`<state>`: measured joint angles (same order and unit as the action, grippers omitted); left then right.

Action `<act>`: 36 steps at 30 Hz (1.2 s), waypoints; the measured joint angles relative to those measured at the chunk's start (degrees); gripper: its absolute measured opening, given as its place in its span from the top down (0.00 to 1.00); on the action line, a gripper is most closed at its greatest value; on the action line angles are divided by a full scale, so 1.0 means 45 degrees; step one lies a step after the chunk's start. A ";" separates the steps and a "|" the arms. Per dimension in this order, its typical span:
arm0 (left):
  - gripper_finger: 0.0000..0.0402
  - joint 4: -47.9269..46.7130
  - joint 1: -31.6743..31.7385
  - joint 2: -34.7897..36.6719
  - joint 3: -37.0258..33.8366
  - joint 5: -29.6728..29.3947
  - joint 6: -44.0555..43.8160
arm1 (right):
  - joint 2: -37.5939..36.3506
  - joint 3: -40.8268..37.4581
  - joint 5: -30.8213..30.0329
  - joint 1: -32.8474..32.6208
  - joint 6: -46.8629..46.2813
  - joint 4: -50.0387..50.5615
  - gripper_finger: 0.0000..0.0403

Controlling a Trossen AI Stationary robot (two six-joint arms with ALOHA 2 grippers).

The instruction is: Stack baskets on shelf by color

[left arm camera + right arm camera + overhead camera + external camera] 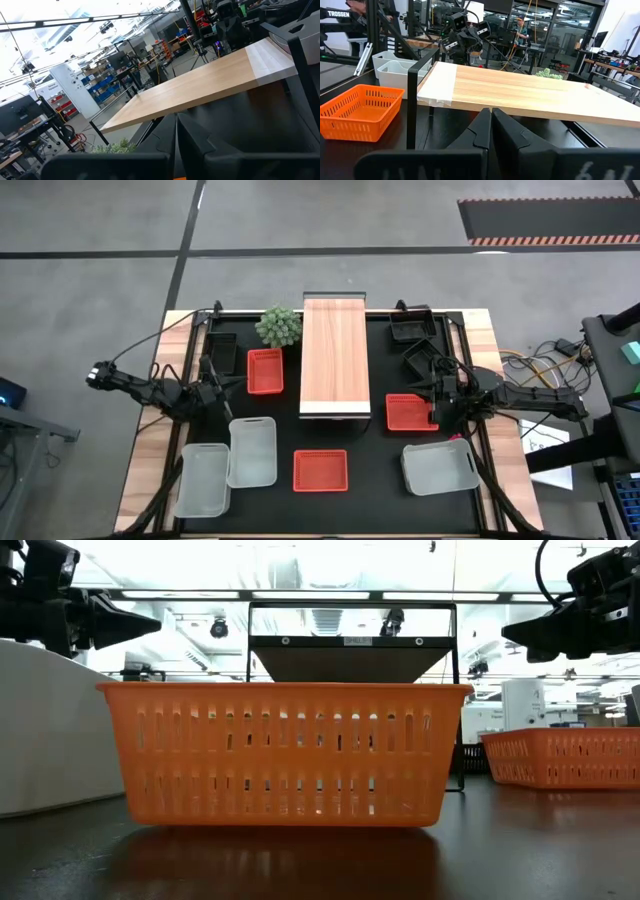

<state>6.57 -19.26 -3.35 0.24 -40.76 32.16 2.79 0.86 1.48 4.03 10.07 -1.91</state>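
Wood-topped shelf (334,355) stands bare mid-table with red (320,470), white (252,451) and black baskets (413,329) scattered around it, unsorted, while left gripper (212,388) and right gripper (437,390) flank it, clenched and empty, apparently poised to begin.

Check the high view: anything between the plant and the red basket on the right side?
Yes. The shelf lies between the plant and the right-hand red basket, its bare wood top running front to back. The high view shows it.
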 joint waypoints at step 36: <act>1.00 0.0000 -0.0002 -0.0002 -0.0002 0.0001 -0.0001 | 0.0000 0.0000 -0.0623 0.0001 0.0849 -0.0009 0.98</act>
<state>6.57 -19.27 -3.36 0.23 -40.75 32.16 2.79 0.86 -1.33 4.03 13.88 -1.95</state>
